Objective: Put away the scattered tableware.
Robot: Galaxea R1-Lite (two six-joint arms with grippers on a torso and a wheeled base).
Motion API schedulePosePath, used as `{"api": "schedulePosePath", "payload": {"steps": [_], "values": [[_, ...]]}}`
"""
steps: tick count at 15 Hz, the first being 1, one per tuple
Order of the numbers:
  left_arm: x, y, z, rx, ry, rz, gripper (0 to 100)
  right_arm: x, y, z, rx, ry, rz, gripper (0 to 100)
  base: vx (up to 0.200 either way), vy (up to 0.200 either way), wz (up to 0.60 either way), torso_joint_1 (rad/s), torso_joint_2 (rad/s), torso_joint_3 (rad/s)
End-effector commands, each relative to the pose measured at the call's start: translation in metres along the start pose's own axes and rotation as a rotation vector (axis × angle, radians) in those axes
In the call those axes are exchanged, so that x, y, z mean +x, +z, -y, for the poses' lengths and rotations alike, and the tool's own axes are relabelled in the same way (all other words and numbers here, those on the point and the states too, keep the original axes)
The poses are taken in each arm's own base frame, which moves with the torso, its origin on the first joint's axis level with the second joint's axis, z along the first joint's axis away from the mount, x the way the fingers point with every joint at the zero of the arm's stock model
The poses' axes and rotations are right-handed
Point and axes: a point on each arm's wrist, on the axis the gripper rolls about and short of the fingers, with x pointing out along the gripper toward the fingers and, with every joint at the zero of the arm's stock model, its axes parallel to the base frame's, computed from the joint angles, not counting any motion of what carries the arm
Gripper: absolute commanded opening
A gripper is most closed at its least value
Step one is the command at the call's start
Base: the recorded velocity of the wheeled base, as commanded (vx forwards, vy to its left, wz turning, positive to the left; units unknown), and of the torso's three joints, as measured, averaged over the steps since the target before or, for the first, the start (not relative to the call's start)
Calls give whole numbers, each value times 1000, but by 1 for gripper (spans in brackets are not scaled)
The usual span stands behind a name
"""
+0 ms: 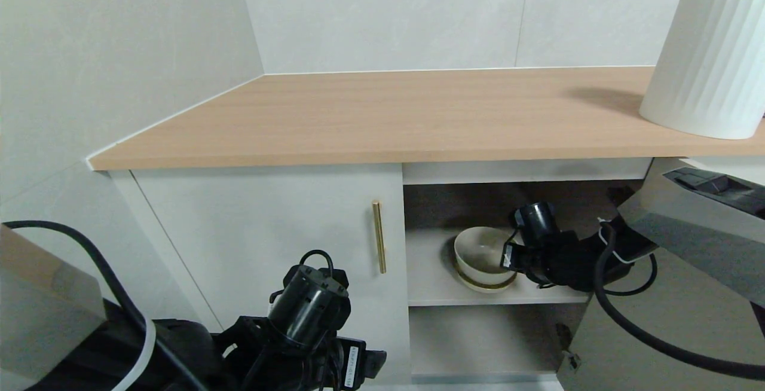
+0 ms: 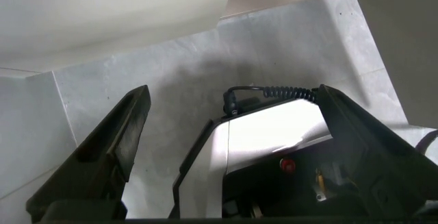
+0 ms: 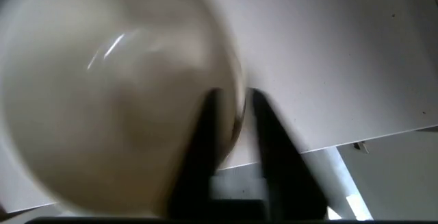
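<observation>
**One bowl on the shelf, right fingers opening around its rim**

Start wide: the wooden table runs right across the head view. Below it sits the cabinet, with its left door closed and its right side standing open. A ribbed white object stands on the table's right end.

Now look inside at the middle shelf, because that's where the action is. The bowl is there, upright, cream inside, with a gold band showing beneath it. You can't tell from here whether that band is its own foot or a second dish.

The right gripper is in the compartment at the bowl's right side. Its wrist view settles where the fingers are: they're opening around the rim, one inside the wall and one outside.

Low down in front of the closed door, the left gripper hangs with its fingers wide apart and nothing between them.

My read is that you're at the set-down. The bowl looks to be resting on the shelf, so this placement is nearly done.

The release now under way calls for a soft touch, parting those fingers without nudging the rim so the bowl doesn't tip or skate. After that, draw straight back out of the compartment, keeping the wrist under the table's edge.
</observation>
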Motion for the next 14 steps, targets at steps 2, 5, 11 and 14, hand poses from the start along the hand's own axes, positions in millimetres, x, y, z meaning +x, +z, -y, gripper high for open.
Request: {"api": "schedulePosePath", "payload": {"steps": [2,5,11,14], "values": [[0,0,0,0,1,-1,100,0,0,0,0,1,1,100,0,0,0,0,0,0],[0,0,0,1,0,0,100,-5,2,0,-4,3,0,100,0,0,0,0,0,0],[-45,21,-13,12,24,175,100,-120,3,8,-284,118,44,100,0,0,0,0,0,0],[-80,23,-19,25,17,233,100,-179,-5,16,-353,200,43,100,0,0,0,0,0,0]]}}
